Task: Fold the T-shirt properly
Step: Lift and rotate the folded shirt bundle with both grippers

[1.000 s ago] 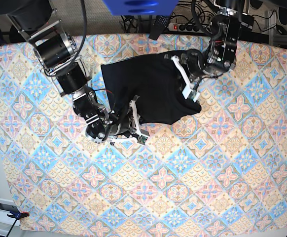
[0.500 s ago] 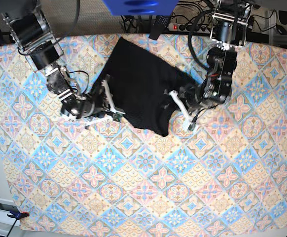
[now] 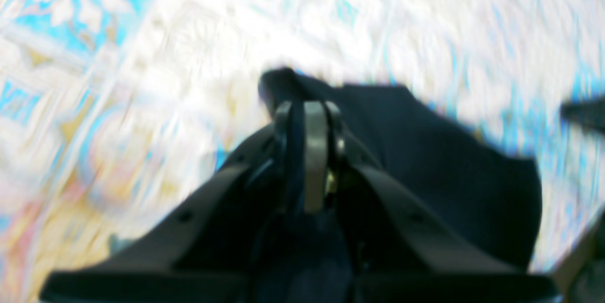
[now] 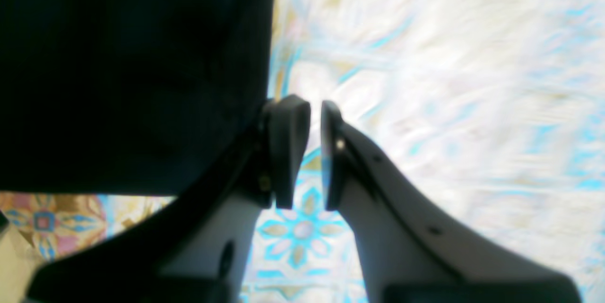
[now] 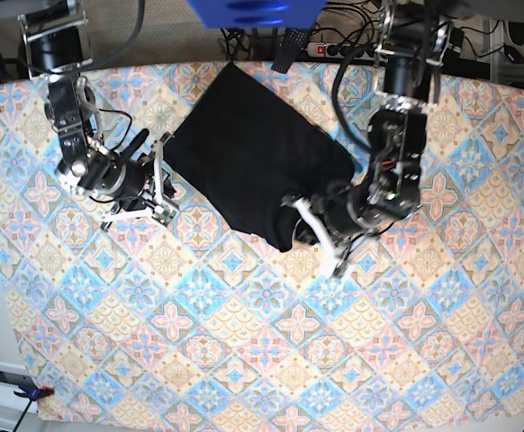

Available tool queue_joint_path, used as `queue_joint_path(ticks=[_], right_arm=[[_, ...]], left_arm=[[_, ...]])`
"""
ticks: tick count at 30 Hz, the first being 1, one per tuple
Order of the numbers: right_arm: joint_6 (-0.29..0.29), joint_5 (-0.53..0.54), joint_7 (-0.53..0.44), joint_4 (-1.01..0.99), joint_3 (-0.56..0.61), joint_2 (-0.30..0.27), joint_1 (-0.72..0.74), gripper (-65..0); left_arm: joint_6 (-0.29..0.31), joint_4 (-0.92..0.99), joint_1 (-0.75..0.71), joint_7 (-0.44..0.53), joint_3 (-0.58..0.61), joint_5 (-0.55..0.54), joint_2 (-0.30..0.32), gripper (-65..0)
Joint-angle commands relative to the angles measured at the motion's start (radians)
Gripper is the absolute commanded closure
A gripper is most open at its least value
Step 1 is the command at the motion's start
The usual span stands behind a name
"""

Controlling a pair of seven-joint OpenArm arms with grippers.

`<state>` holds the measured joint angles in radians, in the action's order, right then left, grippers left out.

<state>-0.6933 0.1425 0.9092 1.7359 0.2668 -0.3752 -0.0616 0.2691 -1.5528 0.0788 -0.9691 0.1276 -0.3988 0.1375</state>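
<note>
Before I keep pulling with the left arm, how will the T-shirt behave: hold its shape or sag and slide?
Probably floppy: the T-shirt drapes in soft folds from the left gripper, which pinches a corner. It looks light, since one corner pinch appears to lift the cloth there. It may drag and bunch on the patterned tablecloth; the right gripper beside it holds nothing.

Black T-shirt (image 5: 248, 153) (rumpled), spread diagonally
</note>
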Motion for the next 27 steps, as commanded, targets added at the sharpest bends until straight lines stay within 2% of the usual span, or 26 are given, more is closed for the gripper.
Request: queue_joint_path(ticks=[1,4,7,10,13,19,22,27], right_arm=[[-0.005,0.018,-0.014,0.045,0.001,-0.005,-0.011,-8.6],[-0.005,0.018,-0.012,0.105,0.002,-0.005,-0.027,-8.6],[-0.005,0.018,0.004,0.128,0.004,-0.005,-0.028,-8.6],[-0.005,0.019,0.052,0.157,0.025,-0.002,-0.030,-8.6],[-0.005,0.019,0.061,0.189,0.098,-0.002,-0.030,-8.6],[-0.005,0.019,0.061,0.201,0.134,0.000,-0.047,-8.6],[-0.005,0.019,0.058,0.209,0.128,0.000,-0.083,-8.6],[-0.005,0.019,0.055,0.218,0.128,0.000,-0.128,-8.6]], left_arm=[[-0.008,-0.068,-0.044,-0.017,-0.018,0.010,0.012,-3.4],[-0.006,-0.223,-0.181,-0.073,-0.052,0.010,0.063,-3.4],[-0.006,-0.303,-0.281,-0.084,-0.052,0.014,0.089,-3.4],[-0.006,-0.288,-0.320,-0.080,-0.050,0.019,0.109,-3.4],[-0.006,-0.183,-0.311,-0.073,-0.050,0.013,0.107,-3.4],[-0.006,0.030,-0.188,0.034,0.070,0.018,0.084,-3.4],[-0.008,0.140,-0.113,0.078,0.131,0.021,0.030,-3.4],[-0.008,0.332,0.003,0.137,0.137,0.021,-0.066,-3.4]])
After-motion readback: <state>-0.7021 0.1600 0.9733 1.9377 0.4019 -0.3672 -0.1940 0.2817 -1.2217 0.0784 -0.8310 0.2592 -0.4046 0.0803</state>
